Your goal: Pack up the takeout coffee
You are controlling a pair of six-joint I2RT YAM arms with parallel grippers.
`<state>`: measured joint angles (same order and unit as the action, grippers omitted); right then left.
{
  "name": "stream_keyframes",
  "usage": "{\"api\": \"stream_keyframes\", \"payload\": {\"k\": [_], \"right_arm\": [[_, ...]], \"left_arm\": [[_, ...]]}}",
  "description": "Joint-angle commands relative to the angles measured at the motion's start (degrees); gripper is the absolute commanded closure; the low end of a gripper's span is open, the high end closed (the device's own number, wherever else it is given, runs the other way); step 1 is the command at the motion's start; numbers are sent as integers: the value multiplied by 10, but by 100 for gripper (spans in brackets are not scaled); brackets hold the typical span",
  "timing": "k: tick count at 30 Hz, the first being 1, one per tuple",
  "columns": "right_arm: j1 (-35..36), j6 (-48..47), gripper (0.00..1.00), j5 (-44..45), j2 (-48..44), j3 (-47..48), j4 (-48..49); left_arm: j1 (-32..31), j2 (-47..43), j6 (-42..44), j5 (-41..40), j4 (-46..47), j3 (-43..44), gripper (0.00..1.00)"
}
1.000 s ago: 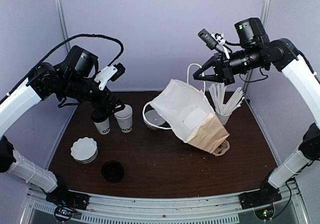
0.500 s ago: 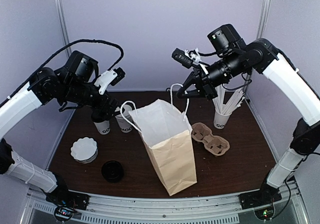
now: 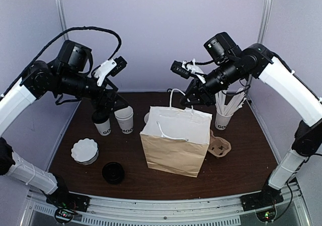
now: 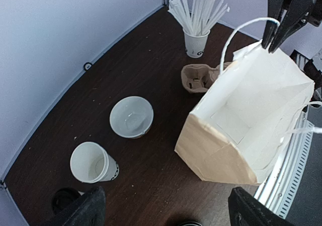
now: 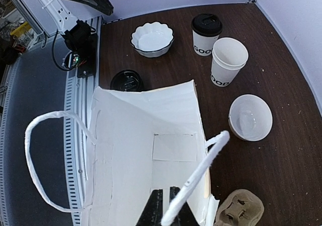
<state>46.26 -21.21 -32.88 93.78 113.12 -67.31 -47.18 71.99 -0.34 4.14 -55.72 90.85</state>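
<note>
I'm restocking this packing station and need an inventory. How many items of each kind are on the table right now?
Paper cups: 4 (lidded cup, two nested lidless cups, cup of sticks)
Bowls: 2 (scalloped bowl, round bowl)
Loose black lid: 1
Paper bag: 1
Cardboard cup carrier: 1
Total: 9

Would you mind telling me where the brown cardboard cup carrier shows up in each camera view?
Top external: cup carrier, right of centre, beside the paper bag.
Left wrist: upper middle, just beyond the bag.
Right wrist: bottom right corner.
Shared landmark: the paper bag, beside it in every view.
</note>
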Motion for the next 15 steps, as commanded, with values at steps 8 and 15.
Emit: {"api": "stream_keyframes", "payload": {"k": [8,15], "right_arm": [[-4,5,58,118,19,53,9],[-6,3,61,140,16,44,13]], "left_arm": [[9,243,108,153,-5,219,10],[26,331,118,185,-9,294,12]]}}
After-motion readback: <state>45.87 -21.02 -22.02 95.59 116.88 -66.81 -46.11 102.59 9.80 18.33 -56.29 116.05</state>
